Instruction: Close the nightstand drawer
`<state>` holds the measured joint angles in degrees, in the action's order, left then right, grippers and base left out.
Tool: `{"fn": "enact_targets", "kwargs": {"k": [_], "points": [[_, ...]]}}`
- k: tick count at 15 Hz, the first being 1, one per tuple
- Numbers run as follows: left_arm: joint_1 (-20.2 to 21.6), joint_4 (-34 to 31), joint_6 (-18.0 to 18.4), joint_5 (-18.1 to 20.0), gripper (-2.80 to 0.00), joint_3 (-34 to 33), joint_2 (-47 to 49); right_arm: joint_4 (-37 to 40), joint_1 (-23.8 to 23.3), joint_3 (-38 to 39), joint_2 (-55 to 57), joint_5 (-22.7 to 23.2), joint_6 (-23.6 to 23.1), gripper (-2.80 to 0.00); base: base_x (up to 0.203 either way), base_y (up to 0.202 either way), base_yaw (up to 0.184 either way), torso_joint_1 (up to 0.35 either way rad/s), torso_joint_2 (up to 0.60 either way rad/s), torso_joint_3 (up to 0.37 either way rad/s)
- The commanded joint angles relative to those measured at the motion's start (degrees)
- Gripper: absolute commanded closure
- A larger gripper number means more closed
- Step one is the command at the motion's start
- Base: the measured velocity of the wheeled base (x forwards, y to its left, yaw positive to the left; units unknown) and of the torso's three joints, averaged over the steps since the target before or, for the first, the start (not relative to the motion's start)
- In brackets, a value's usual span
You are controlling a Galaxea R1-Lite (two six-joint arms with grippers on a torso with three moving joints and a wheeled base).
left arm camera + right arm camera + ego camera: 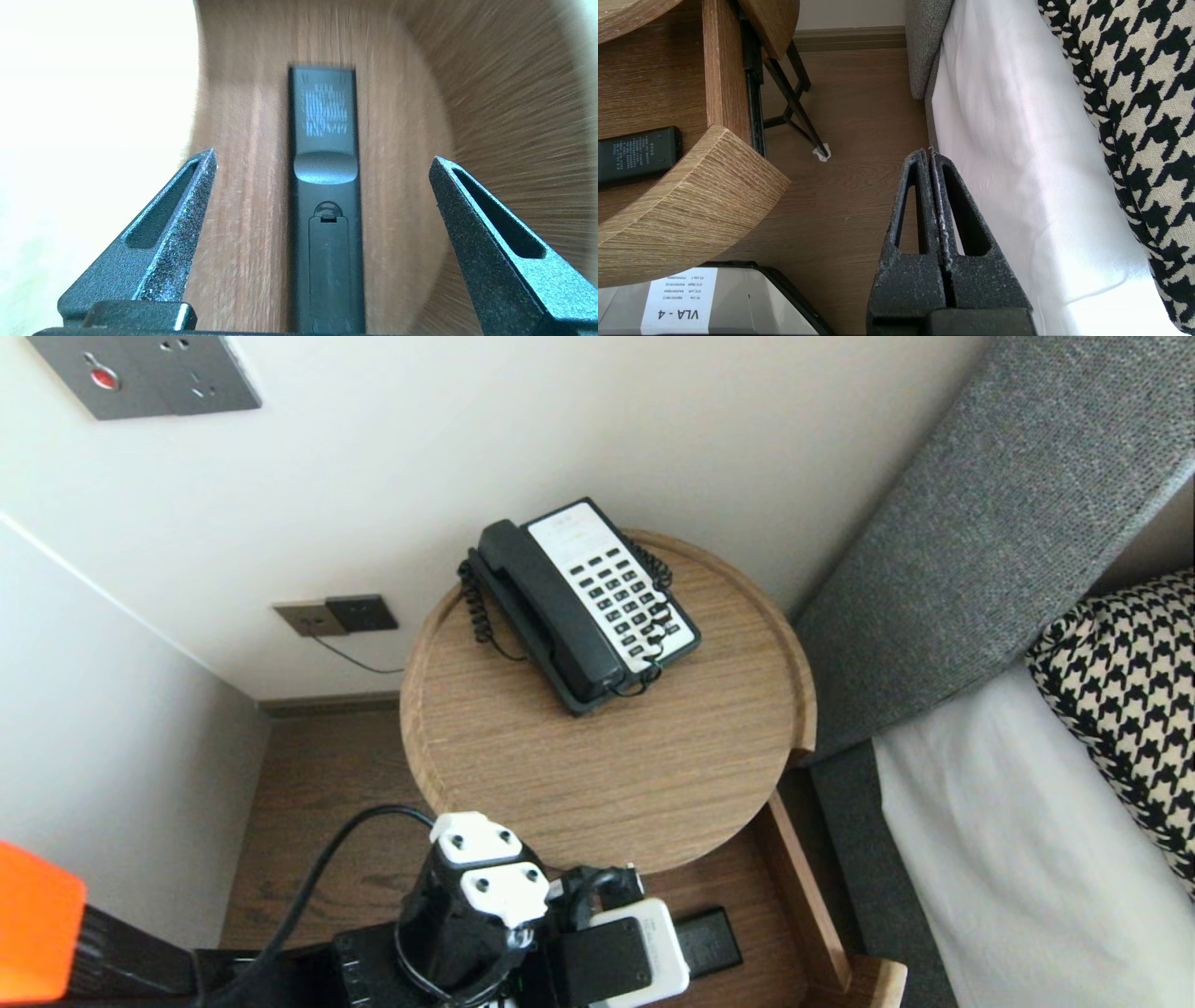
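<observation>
Left wrist view, left claw (322,157) spread wide, remote (326,200) lengthwise between its fingers (177,224), untouched, right claw (930,151) closed beside bed (1017,140).

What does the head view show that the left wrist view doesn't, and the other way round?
Head view only: a telephone on the round wooden table, wall sockets, the bed. Left wrist view only: the left end effector, open, its fingers clear either side of the remote control. Both: that remote control, back up, in the wooden drawer.
</observation>
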<state>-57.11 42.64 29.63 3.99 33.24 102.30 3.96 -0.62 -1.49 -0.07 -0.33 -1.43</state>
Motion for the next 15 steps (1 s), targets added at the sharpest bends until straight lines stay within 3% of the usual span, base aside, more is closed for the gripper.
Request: {"fn": "enact_targets", "kwargs": {"k": [1,3,7,8,11,15], "points": [[0.61,-3.73,-1.00,-0.49,-2.80,-0.24,-9.55,0.02,0.01,-0.01,-0.19,-0.02,-0.07,0.00,0.000,0.000,0.000,0.000,0.00,0.000],[2.43,-9.25,-1.92,-0.60,-2.80,0.07,-15.45,0.04,0.01,-0.01,-0.19,-0.02,-0.04,0.00,0.000,0.000,0.000,0.000,0.00,0.000],[9.91,-18.00,-4.01,-1.02,-2.80,0.87,-23.56,-0.01,0.01,-0.01,-0.19,-0.02,0.01,0.00,0.000,0.000,0.000,0.000,0.00,0.000],[11.87,-20.07,-5.22,-1.01,0.00,1.03,-24.88,0.07,0.01,-0.01,-0.19,-0.02,0.00,0.00,0.000,0.000,0.000,0.000,0.00,0.000],[18.69,-24.08,-8.00,-1.15,0.00,1.24,-28.79,0.00,0.01,-0.01,-0.19,-0.02,-0.06,0.00,0.000,0.000,0.000,0.000,0.00,0.000],[31.91,-33.42,-12.20,-1.02,0.00,3.67,-36.53,0.07,0.01,-0.01,-0.19,-0.02,0.00,0.00,0.000,0.000,0.000,0.000,0.00,0.000]]}}
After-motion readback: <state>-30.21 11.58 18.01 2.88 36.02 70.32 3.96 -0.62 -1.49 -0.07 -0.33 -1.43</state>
